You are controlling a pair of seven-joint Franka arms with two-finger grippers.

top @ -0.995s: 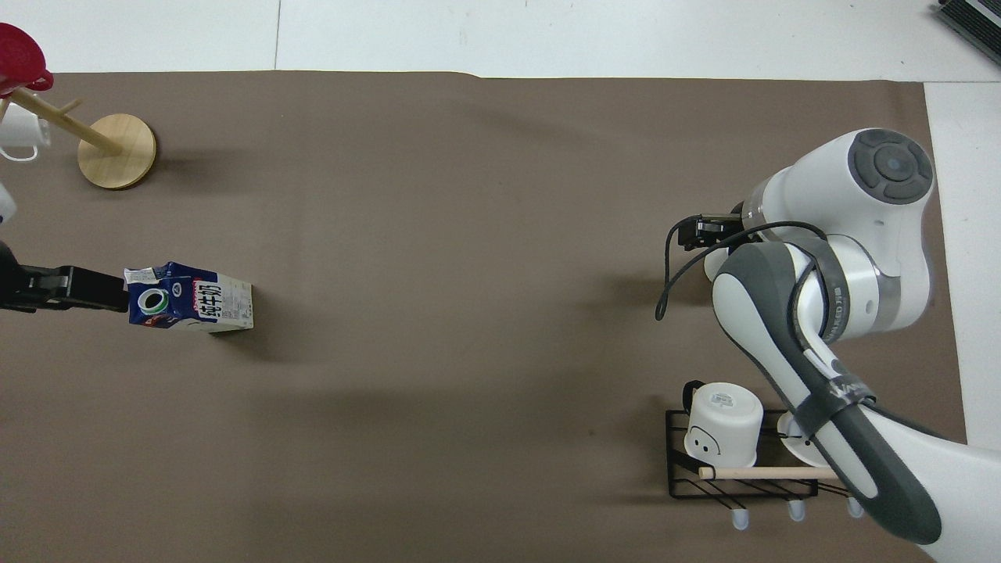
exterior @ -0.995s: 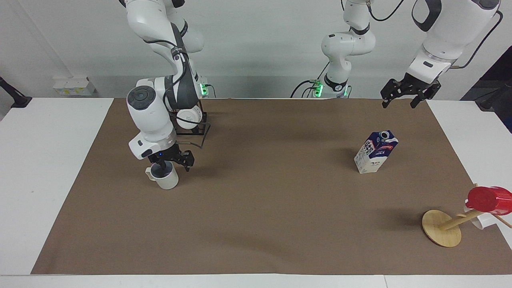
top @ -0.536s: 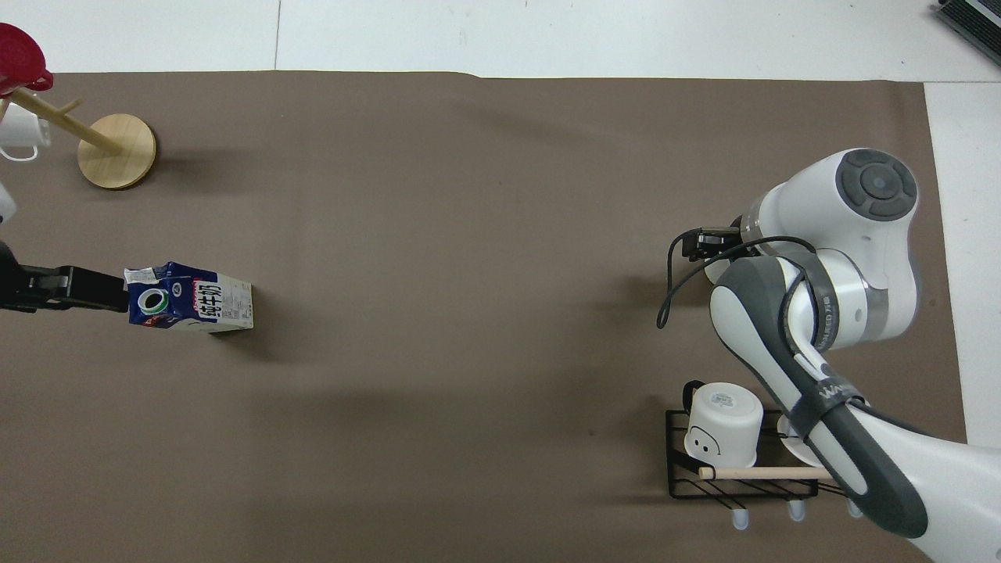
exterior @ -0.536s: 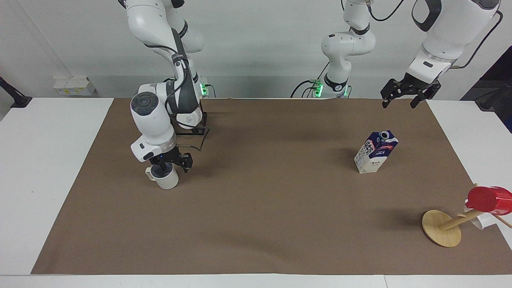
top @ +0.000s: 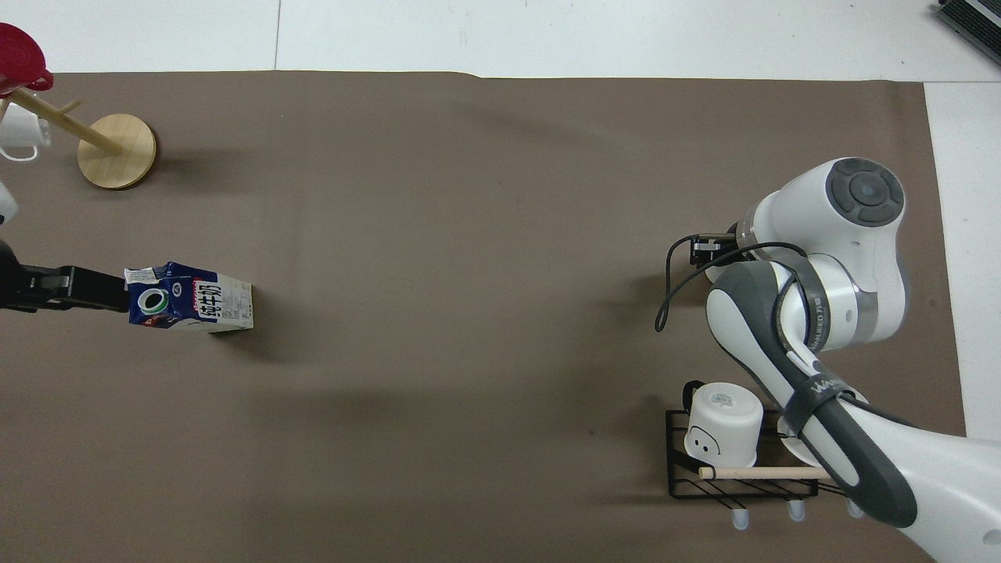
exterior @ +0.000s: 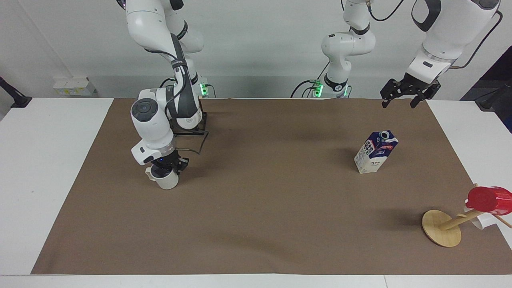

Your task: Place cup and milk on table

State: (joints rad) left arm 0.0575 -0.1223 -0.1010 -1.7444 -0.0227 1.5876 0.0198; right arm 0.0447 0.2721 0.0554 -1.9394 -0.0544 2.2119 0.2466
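Observation:
The cream-white cup (exterior: 165,181) stands upright on the brown sheet (exterior: 260,208) of the white table (exterior: 40,160), toward the right arm's end. My right gripper (exterior: 165,168) is down at the cup's mouth. In the overhead view the right arm hides the cup. The milk (exterior: 376,152) stands upright on the sheet toward the left arm's end; it also shows in the overhead view (top: 191,299). My left gripper (exterior: 400,100) is open, empty and raised over the brown sheet, apart from the milk; it waits there and shows in the overhead view (top: 78,288).
A black wire rack (top: 743,485) with a white printed mug (top: 723,426) stands near the right arm's base. A wooden mug tree (exterior: 442,228) with a red cup (exterior: 490,199) and a white mug (exterior: 478,221) stands far from the robots at the left arm's end.
The right arm's wrist turned over the cup and its elbow shifted a little. The cup stayed almost in place on the sheet. The left arm and the milk did not move.

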